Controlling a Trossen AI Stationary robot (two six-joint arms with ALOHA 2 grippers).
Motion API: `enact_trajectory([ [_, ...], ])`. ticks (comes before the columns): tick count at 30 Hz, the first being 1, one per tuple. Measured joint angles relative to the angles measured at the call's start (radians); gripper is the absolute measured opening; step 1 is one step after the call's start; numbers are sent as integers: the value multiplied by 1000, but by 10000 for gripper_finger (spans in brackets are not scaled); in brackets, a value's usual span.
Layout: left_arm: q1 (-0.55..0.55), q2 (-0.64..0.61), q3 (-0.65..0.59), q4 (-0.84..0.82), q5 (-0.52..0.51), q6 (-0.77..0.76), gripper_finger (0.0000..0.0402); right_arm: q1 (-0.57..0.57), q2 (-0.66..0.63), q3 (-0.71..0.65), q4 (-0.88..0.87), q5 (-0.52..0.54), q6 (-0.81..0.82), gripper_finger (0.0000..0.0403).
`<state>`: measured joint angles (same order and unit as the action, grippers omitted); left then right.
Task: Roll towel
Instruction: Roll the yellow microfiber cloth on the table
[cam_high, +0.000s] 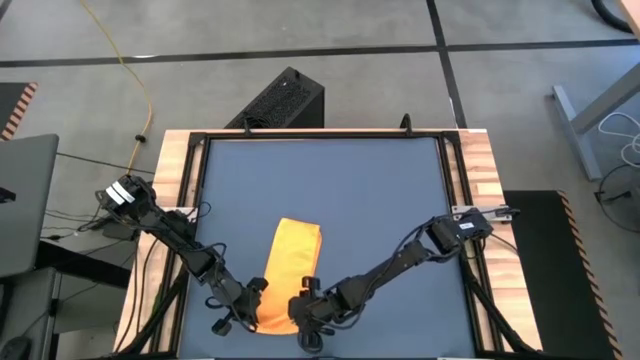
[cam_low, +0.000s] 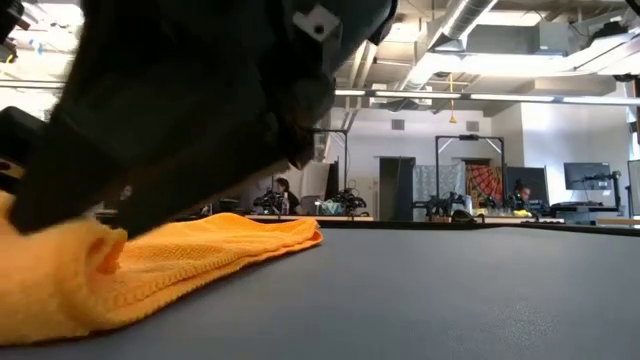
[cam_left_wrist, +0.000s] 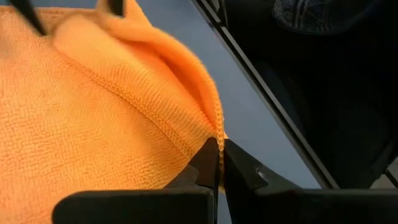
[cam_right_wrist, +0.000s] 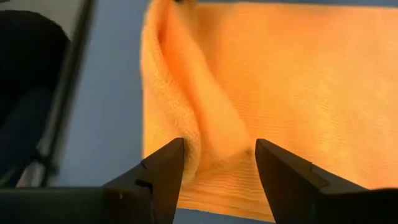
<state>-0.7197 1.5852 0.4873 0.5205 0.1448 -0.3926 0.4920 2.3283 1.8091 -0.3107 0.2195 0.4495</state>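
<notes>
Yellow-orange cloth lay folded into a long strip on the blue-grey tabletop (cam_high: 330, 180), running from about the middle of the surface to its near edge, where both arms worked at the same end. The towel (cam_high: 287, 270) was bunched and lifted into a soft ridge at that near end, while the far end lay flat. The left gripper (cam_left_wrist: 219, 163), reaching in from the left edge, had its fingers pressed together on the towel's stitched hem, pinching a corner of the fabric. The right gripper (cam_right_wrist: 217, 163), coming across from the right edge, stood with its fingers spread wide, one on either side of a raised fold at the towel's edge, without closing on it. From table height, a dark arm loomed over the crumpled end of the cloth, with a workshop visible beyond.
</notes>
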Motion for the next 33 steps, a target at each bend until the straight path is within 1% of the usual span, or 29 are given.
enact_trajectory([
  [5,0,0,0,0,0,6,0,-20,0,0,-18,-16,18,217],
  [7,0,0,0,0,0,6,0,-26,0,0,-7,-41,18,207],
  [9,0,0,0,0,-1,6,0,-28,0,0,-2,-79,21,188],
  [12,0,0,0,0,-16,15,0,-25,0,0,-2,-123,22,139],
  [15,0,0,0,0,-52,21,0,-13,0,0,4,-125,22,69],
  [17,1,0,0,0,-53,21,0,-3,0,0,6,-142,28,24],
  [18,1,0,0,0,-53,19,0,3,0,0,6,-151,40,16],
  [23,1,0,0,8,-51,-19,0,26,0,0,10,-201,150,24],
  [29,2,0,1,6,-55,-66,0,34,0,0,12,-268,330,14],
  [33,2,17,1,-49,-82,-104,0,26,0,0,-8,-262,389,15],
])
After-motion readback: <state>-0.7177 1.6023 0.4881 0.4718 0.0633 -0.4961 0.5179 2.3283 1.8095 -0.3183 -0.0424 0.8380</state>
